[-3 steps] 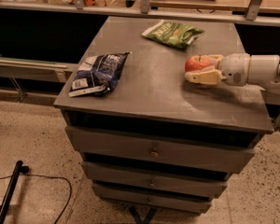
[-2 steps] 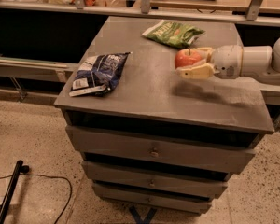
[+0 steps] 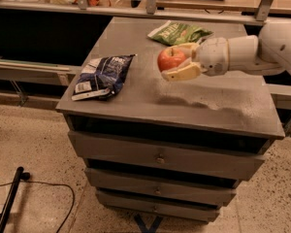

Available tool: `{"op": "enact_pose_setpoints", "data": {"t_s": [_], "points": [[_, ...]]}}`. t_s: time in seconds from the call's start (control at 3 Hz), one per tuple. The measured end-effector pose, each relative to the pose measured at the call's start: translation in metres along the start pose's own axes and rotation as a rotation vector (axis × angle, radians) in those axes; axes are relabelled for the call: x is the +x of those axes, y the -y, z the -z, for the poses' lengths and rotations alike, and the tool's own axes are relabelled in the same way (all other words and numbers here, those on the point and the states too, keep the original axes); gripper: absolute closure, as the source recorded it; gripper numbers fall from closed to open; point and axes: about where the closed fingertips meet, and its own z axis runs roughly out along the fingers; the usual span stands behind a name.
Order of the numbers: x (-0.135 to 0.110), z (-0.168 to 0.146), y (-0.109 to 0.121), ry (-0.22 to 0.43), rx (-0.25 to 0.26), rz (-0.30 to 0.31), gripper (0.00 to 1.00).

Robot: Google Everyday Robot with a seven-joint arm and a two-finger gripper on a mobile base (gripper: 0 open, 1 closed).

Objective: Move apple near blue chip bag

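Note:
My gripper comes in from the right and is shut on the red-orange apple, holding it in the air above the middle of the grey cabinet top. Its shadow falls on the surface below. The blue chip bag lies flat near the left front edge of the top, dark navy with a white label patch. The apple is to the right of the bag, about a bag's width away.
A green snack bag lies at the back of the top, just behind the gripper. The cabinet has several drawers below. A dark shelf and rail run behind. A cable and a black pole lie on the floor at left.
My gripper has moved left across the top with the apple in it, lifted off the surface, and now sits closer to the blue chip bag.

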Motion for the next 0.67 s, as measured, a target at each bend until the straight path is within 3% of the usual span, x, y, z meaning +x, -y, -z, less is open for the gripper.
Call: {"op": "enact_pose_setpoints", "data": {"t_s": [0.67], "points": [[0.009, -0.061, -0.002, -0.087, 0.002, 0.018, 1.0]]}}
